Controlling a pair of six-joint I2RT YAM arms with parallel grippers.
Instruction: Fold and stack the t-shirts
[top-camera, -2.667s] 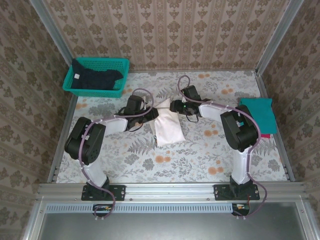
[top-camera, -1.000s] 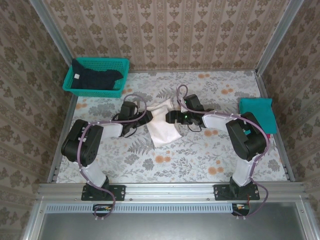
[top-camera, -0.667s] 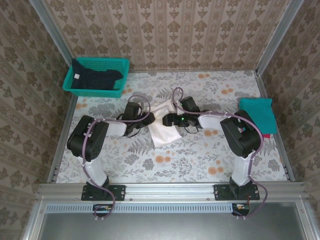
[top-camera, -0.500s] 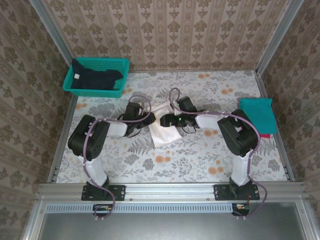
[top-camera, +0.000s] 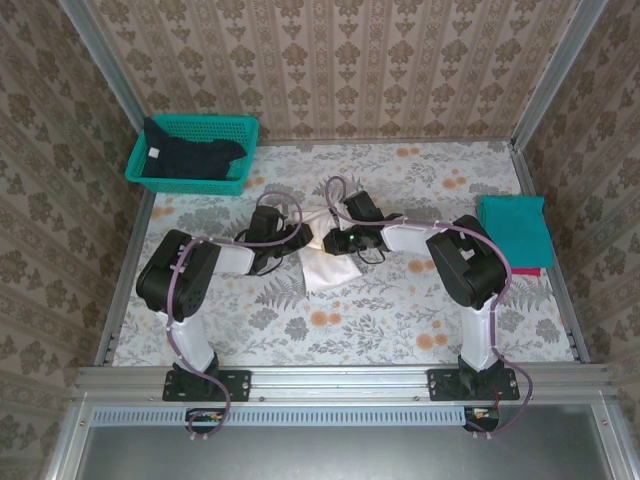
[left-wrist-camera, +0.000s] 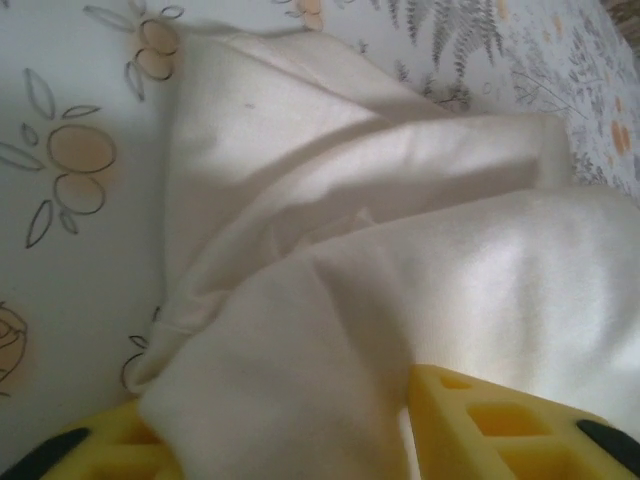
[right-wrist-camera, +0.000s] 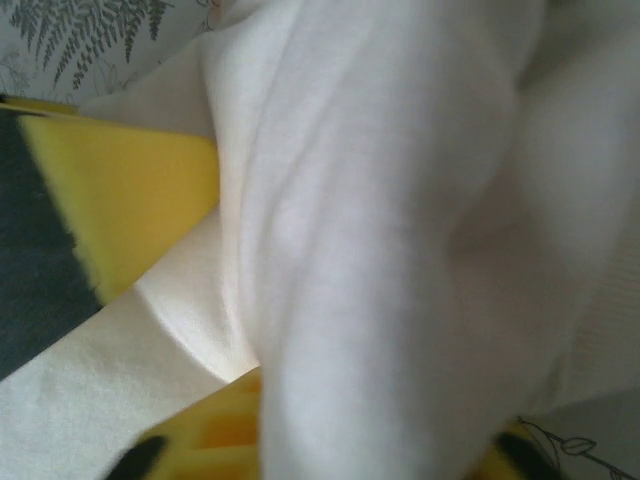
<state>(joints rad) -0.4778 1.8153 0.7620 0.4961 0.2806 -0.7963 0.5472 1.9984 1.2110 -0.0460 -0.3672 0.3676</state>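
Three t-shirts are counted: one cream-white t-shirt (top-camera: 325, 265), one teal t-shirt (top-camera: 515, 232) and one navy t-shirt (top-camera: 190, 158). There is one mesh basket (top-camera: 243, 130), one flowered table (top-camera: 400, 320), and two robot arms: left arm (top-camera: 180, 275), right arm (top-camera: 465, 265)

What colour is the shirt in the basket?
Dark navy. The shirt shows best in the top external view.

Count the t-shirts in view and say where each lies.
3: cream-white t-shirt at mid-table; teal t-shirt folded at the right edge; navy t-shirt in the basket. Others may hide beneath.
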